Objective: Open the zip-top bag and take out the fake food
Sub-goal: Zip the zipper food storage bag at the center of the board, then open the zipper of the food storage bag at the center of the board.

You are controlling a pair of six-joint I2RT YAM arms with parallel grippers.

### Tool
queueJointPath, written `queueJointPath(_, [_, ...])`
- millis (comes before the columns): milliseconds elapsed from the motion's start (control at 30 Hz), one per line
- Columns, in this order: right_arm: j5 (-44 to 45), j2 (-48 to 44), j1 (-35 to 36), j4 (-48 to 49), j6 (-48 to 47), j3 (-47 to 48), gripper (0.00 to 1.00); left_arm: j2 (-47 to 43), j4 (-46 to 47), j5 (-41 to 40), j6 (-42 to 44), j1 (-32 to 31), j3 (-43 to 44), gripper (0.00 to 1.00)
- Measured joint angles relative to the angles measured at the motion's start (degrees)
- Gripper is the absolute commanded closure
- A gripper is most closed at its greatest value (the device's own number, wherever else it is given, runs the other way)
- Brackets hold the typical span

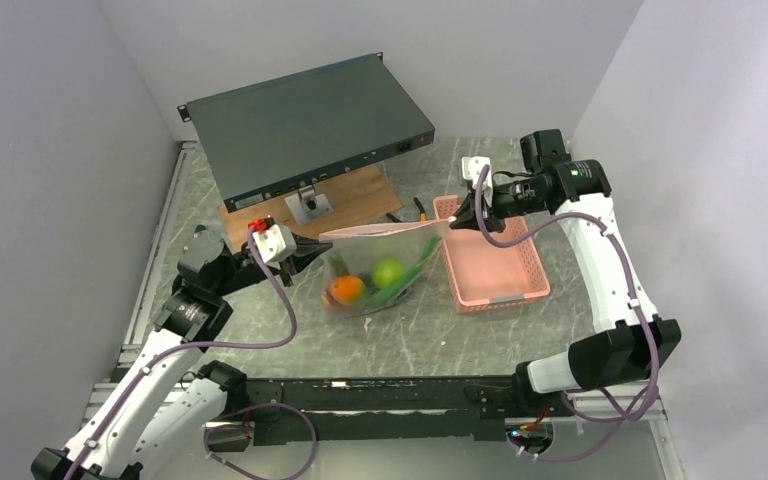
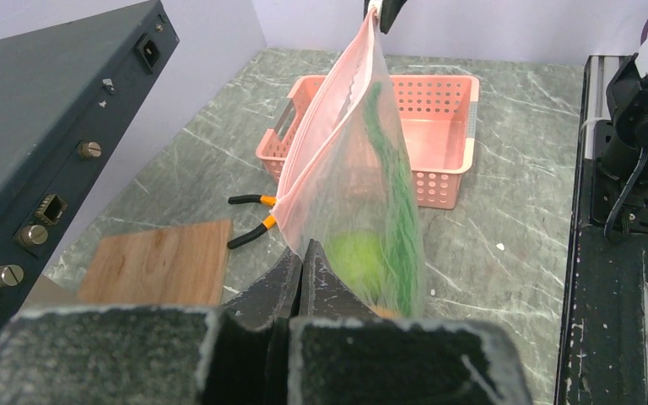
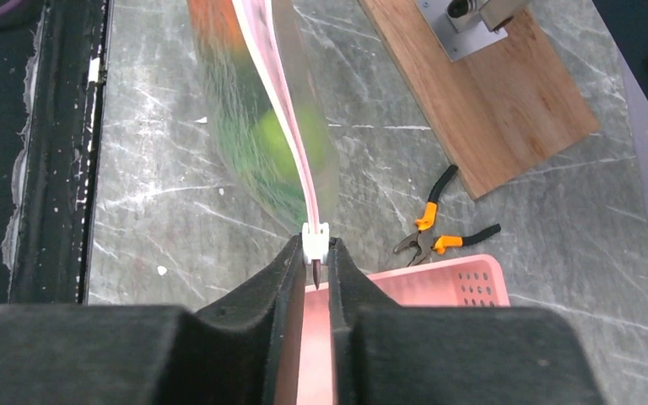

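Zip-top bag (image 1: 385,240) strung betw my two claws over bench (image 1: 260,330), fake food (image 1: 388,272) inside, L wrist view: my left claw (image 2: 302,253) clamped tight on bag's corner, R wrist view: my right claw (image 3: 315,253) pinching bag's white zip slider (image 3: 315,236)

Glossy clear plastic zip-top bag (image 1: 380,250)

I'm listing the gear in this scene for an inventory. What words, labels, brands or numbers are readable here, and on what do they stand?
No text can be read in any view.
Grey equipment box: small pale marks beside its sockets, too small to read.
Zip-top bag, pink basket, pliers: no lettering visible.
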Motion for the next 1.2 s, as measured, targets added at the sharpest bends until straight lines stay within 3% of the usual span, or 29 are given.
queueJointPath(100, [0.02,0.00,-0.90,-1.79,-1.29,0.07,0.29,-0.04,-0.28,-0.04,0.00,0.17,0.00,1.00])
queueJointPath(233, [-1.73,-0.11,-1.99,-5.46,-2.99,1.25,0.01,-0.13,-0.44,-0.13,0.00,0.68,0.00,1.00])
queueJointPath(333, [-5.11,-2.27,-2.56,-4.11,-0.37,0.72,0.00,-0.13,-0.48,-0.11,0.00,0.68,0.00,1.00])
queueJointPath(433, [-10.71,-7.98,-4.22,3.82,8.13,-5.27,0.01,0.13,-0.46,0.09,-0.04,0.68,0.00,1.00])
queueJointPath(533, [-17.88,-13.51,-6.03,15.96,21.40,-13.79,0.01,0.98,-0.20,0.76,-0.26,0.68,0.02,1.00])
queueJointPath(567, [-24.41,-15.26,-6.40,30.16,35.85,-21.35,0.03,2.10,0.20,1.86,-1.01,0.68,0.04,1.00])
queueJointPath(833, [-24.83,-13.79,-4.00,54.58,58.64,-27.67,0.07,5.66,0.39,4.37,-5.27,-2.43,0.79,1.00])
queueJointPath(1000, [-21.77,-13.84,-1.29,58.21,61.05,-27.67,0.15,7.02,-0.44,4.50,-7.17,-5.68,0.81,1.00])
queueJointPath(1200, [-15.87,-13.49,3.08,54.86,56.78,-27.23,0.25,7.02,-0.87,4.22,-7.89,-6.97,0.81,1.00])
